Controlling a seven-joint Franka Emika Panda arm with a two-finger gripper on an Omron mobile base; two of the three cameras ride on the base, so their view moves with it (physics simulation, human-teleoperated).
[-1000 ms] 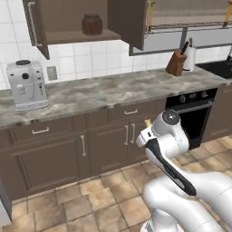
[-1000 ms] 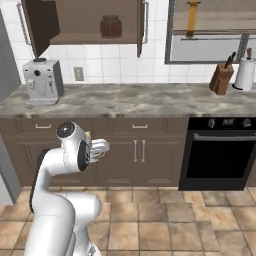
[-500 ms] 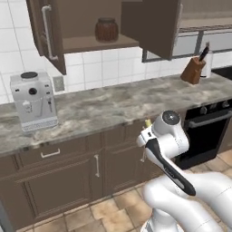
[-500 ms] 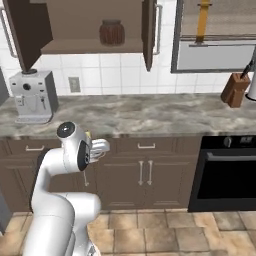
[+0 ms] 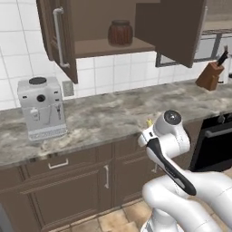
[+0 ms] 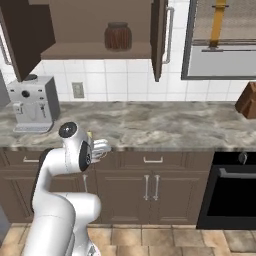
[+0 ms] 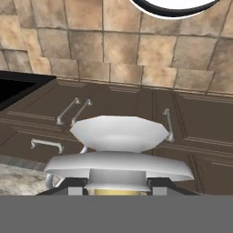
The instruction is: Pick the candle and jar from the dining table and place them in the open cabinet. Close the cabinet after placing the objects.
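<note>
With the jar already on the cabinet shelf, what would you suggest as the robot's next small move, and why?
Probably lift the arm toward the open cabinet. The gripper sits low by the counter edge, shut on the candle, whose silvery holder shows between the fingertips in the hand view. The jar already stands on the shelf, with bare shelf beside it and both doors open.

From my base cameras the arm's own wrist hid most of the candle (image 5: 149, 122), leaving just a yellow tip. In the hand view, its silvery holder (image 7: 119, 150) blocked the claw (image 7: 117, 183), and the cabinet's (image 6: 95, 22) top ran off frame.
</note>
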